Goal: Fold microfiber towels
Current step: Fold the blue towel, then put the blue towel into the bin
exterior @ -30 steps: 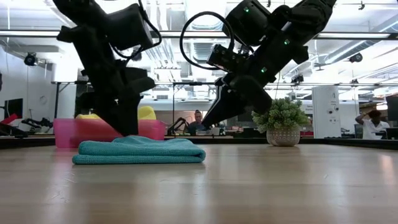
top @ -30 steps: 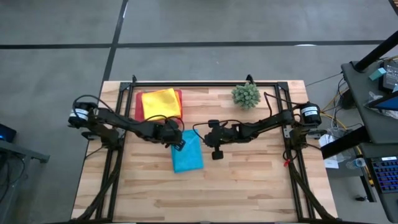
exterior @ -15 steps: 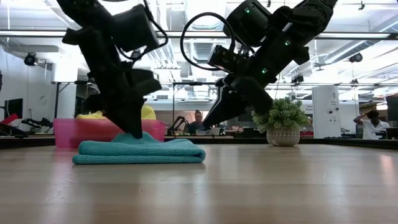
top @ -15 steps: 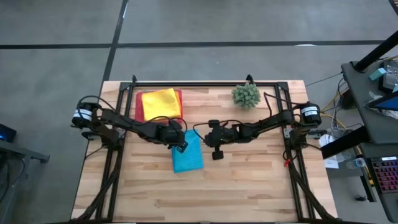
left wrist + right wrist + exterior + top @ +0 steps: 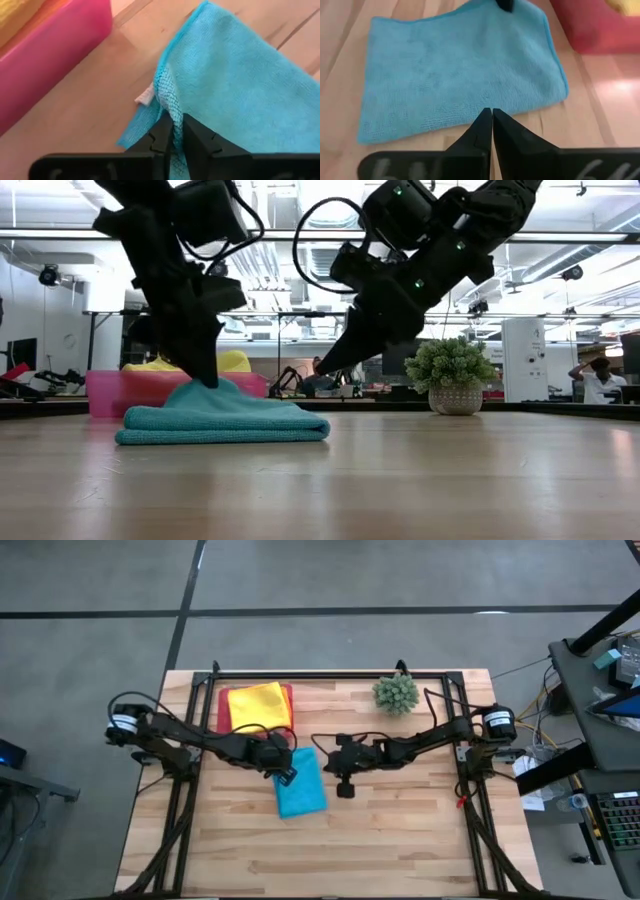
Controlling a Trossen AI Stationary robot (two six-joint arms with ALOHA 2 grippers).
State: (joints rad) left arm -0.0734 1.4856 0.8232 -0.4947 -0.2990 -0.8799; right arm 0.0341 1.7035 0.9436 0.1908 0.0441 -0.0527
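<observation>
A turquoise microfiber towel (image 5: 302,786) lies folded on the wooden table near its middle, also seen in the low view (image 5: 240,422). My left gripper (image 5: 284,770) is shut on it at its left edge. My right gripper (image 5: 325,366) is shut on nothing and hangs clear of the table just off the towel's right side, its fingers (image 5: 491,120) pointing toward the towel (image 5: 455,75). A yellow towel (image 5: 258,705) lies in the pink tray (image 5: 224,710) at the far left. My left gripper pinches a raised ridge of the towel (image 5: 170,107) between its two fingers, close to the left edge beside a small white label (image 5: 146,96). The fingers slant down from the table's left. The pinched part stands up as a peak (image 5: 208,388); the rest lies flat on the table.
A small spiky green plant in a pot (image 5: 395,692) stands at the far right of centre. The pink tray's wall (image 5: 55,55) is close to the towel's far left corner. Bare wood stretches along the near half of the table (image 5: 320,850).
My left gripper has taken hold of the towel's left edge and risen a little, drawing that part up into a peak while the rest of the towel has stayed flat. My right gripper has rolled about its own axis without shifting place.
</observation>
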